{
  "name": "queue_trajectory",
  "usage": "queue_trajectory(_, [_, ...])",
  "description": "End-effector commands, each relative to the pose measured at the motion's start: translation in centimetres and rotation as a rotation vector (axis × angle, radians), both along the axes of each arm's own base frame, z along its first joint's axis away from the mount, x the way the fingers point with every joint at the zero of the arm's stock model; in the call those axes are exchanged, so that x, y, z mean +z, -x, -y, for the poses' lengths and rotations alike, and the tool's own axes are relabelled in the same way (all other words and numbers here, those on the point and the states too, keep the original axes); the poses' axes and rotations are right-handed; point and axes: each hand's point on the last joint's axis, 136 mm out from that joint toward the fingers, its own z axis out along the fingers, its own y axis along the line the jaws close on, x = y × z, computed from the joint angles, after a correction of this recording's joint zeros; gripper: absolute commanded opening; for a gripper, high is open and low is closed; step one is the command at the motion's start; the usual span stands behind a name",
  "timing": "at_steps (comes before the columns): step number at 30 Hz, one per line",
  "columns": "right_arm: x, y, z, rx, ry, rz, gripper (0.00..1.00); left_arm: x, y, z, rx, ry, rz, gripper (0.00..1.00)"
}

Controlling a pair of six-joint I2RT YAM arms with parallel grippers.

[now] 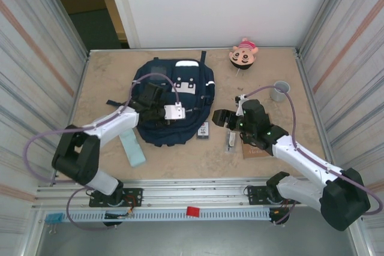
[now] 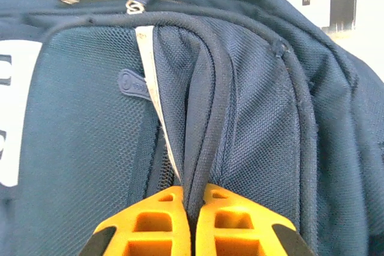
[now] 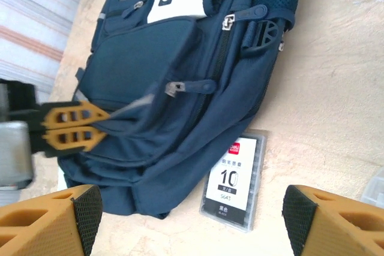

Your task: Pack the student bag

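The left gripper (image 2: 191,229) was shut tight on a piped fold (image 2: 201,118) of the student bag (image 1: 180,129). The fold ran straight ahead from its fingertips, with navy mesh panels on either side of them. This looked like the lip of a front pocket being raised so that the pocket would gape. Doing that well probably meant drawing the fold straight back along the fingers without twisting. Only a thin edge sat between the pads, so a sideways tug could slip it free. The right gripper (image 3: 192,208) had its jaws wide apart and held nothing. The bag's lower corner lay ahead and to the left of its fingers. A flat clear box marked 10 (image 3: 235,179) lay on the table just ahead between them, close against the bag's edge. The right arm would do best to wait until the opening was wide and steady. Then it could close on the box across its short sides.
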Motion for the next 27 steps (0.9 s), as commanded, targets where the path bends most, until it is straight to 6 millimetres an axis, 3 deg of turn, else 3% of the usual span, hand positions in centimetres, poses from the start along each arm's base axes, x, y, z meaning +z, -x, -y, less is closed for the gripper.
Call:
queue_trajectory(1, [1.0, -0.1, -0.3, 0.067, -0.011, 0.065, 0.80, 6.3, 1.8, 1.2, -0.047, 0.180, 0.039, 0.00])
queue_trajectory(7, [3.0, -0.8, -0.6, 0.151, 0.017, 0.199, 0.79, 11.3, 3.7, 0.3, -0.089, 0.301, 0.034, 0.00])
queue_trajectory(13, [4.2, -1.4, -1.5, 0.237, 0.063, 0.321, 0.77, 13.4, 4.5, -0.9, -0.092, 0.371, 0.037, 0.00])
queue_trajectory(22, [4.0, -1.7, -2.3, 0.366, 0.104, 0.391, 0.75, 15.7, 5.6, -2.2, -0.128, 0.515, 0.020, 0.00])
queue_trajectory(27, [2.3, -2.7, -1.5, 0.390, 0.150, 0.413, 0.75, 17.8, 6.0, -3.5, -0.157, 0.606, 0.032, 0.00])
